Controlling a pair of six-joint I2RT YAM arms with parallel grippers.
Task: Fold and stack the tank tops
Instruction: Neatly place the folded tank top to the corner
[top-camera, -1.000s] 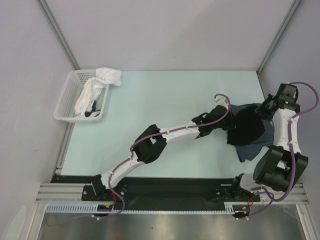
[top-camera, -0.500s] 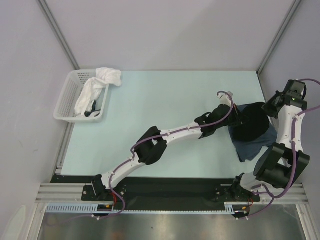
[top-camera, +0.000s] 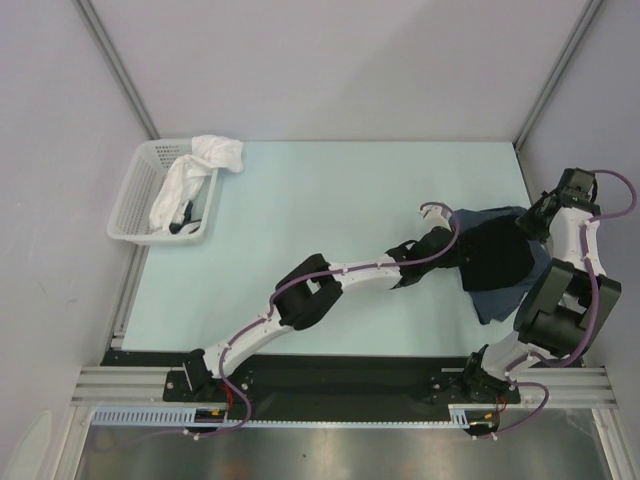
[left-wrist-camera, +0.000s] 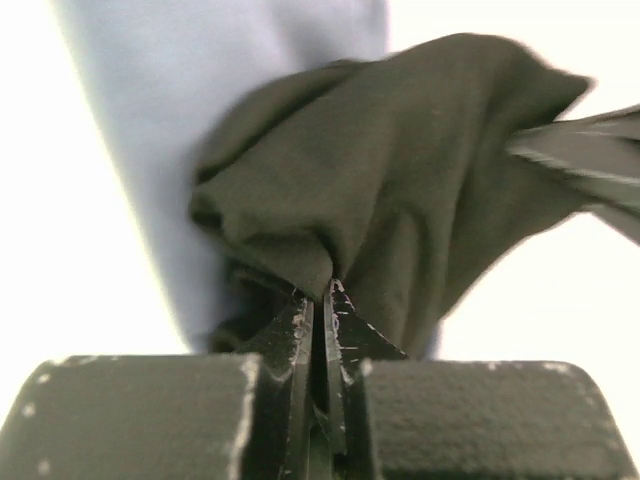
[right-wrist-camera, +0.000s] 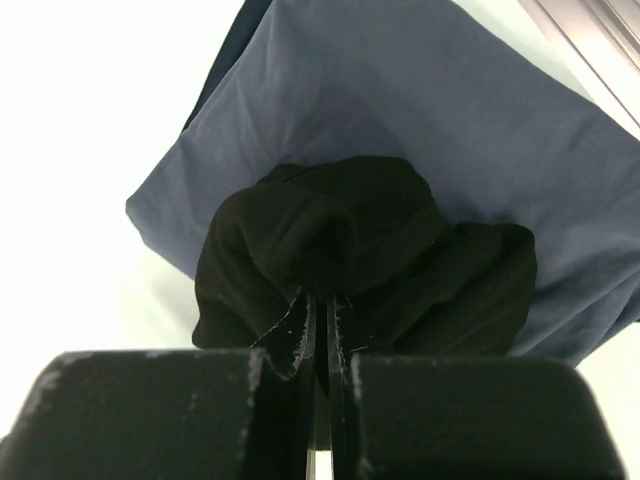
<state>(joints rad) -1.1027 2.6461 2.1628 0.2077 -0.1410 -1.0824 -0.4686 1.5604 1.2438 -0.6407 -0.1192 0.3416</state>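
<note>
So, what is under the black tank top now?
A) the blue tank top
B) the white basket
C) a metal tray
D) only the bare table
A: the black tank top, pinched by the left claw and the right claw, rests over the blue tank top.

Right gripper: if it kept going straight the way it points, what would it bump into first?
The right gripper is shut on the black tank top, so that bunched cloth comes first. Behind it lies the dark blue tank top, probably next; depth is unclear.
</note>
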